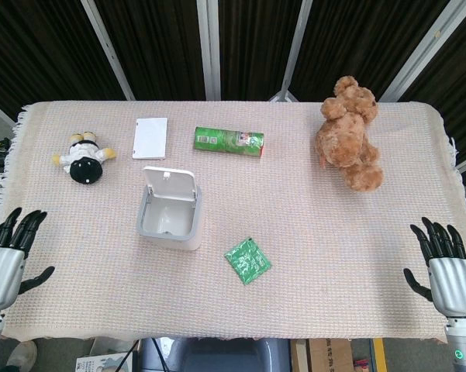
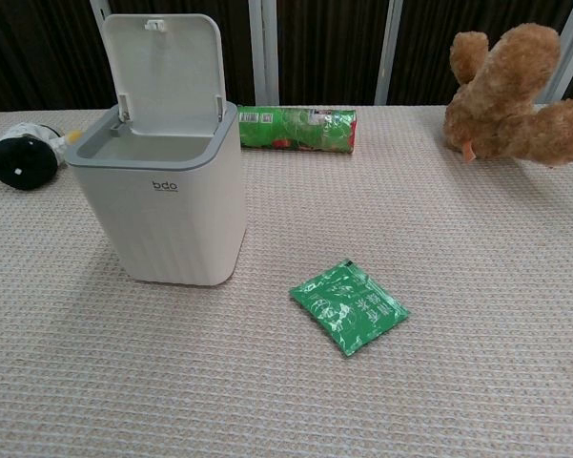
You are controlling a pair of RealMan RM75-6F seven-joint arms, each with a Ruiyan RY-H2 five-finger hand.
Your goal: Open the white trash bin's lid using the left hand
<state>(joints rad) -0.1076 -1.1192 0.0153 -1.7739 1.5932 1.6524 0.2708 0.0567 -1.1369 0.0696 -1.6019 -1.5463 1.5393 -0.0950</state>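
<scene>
The white trash bin [image 1: 168, 221] [image 2: 164, 215] stands left of the table's middle, and its lid [image 1: 169, 184] [image 2: 165, 71] is raised upright at the back, so the hollow inside shows. My left hand [image 1: 5, 260] is far off at the table's front left corner, open with fingers spread and holding nothing. At the front right corner my right hand [image 1: 447, 267] is open too, fingers pointing up. Neither hand appears in the chest view.
A green packet [image 1: 247, 260] [image 2: 349, 306] lies right of the bin. Behind the bin are a green tube [image 1: 228, 142] [image 2: 296, 129] and a white flat box [image 1: 150, 138]. A panda toy [image 1: 82, 157] sits at the left, a brown teddy bear [image 1: 349, 132] [image 2: 510, 83] at the back right.
</scene>
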